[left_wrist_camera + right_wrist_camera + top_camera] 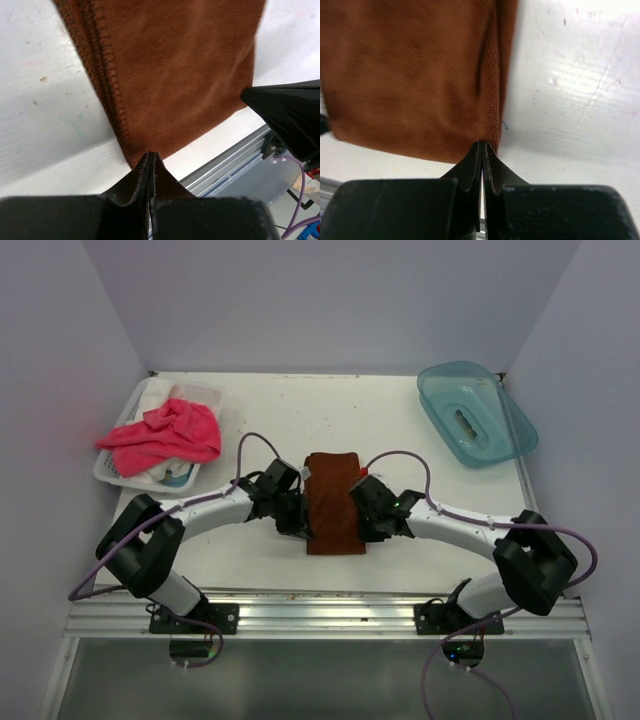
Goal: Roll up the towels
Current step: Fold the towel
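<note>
I see a plain rust-brown towel [335, 502] on the white counter [300, 420], a pink-red towel [165, 432] at ten o'clock in a white basket [108, 472], and a translucent teal tray [505, 435] at two o'clock.

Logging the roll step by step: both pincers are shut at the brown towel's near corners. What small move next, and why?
Probably lift both corners slightly and curl them forward: the left pincer and right pincer each look shut on a near corner of the brown towel, which lies flat, not yet rolled.

Bright, even light — glare on white table [580, 35], wrist close-ups soft
</note>
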You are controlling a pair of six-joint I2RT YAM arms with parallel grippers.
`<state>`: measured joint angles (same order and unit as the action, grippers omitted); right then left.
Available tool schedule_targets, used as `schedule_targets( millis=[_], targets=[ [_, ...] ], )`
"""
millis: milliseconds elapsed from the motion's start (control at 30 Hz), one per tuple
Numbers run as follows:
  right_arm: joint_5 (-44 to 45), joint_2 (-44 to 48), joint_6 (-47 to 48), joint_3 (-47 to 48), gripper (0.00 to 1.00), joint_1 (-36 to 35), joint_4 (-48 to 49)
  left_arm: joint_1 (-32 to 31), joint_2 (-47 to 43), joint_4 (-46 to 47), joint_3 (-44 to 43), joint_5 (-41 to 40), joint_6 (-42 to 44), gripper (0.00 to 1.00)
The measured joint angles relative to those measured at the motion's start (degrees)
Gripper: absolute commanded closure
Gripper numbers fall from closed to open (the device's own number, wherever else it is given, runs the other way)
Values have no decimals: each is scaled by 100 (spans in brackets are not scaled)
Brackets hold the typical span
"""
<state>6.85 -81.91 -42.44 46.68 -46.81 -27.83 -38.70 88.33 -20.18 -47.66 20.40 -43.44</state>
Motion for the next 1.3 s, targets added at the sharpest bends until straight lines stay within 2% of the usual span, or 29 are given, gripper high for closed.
schedule_targets(
  millis=[167,500,767,933,1200,1233,1300],
  targets=[
    [-42,-243,-52,-243,100,0,26,0,291,-24,55,-7,7,100],
    [7,254,-20,-39,100,0,-170,-101,92,-160,-286,-63,13,100],
    [-13,-422,-63,-164,100,0,179,-116,647,304,35,61,0,100],
    [-33,-352,-66,-168,100,0,199,-111,678,323,46,181,-26,100],
    [275,737,7,-166,86,0,-310,-138,153,-553,-505,-444,254,100],
    [302,844,13,-166,84,0,-354,-140,28,-605,-522,-487,258,99],
    [313,938,20,-170,80,0,-428,-155,-192,-688,-503,-549,260,90]
  ],
)
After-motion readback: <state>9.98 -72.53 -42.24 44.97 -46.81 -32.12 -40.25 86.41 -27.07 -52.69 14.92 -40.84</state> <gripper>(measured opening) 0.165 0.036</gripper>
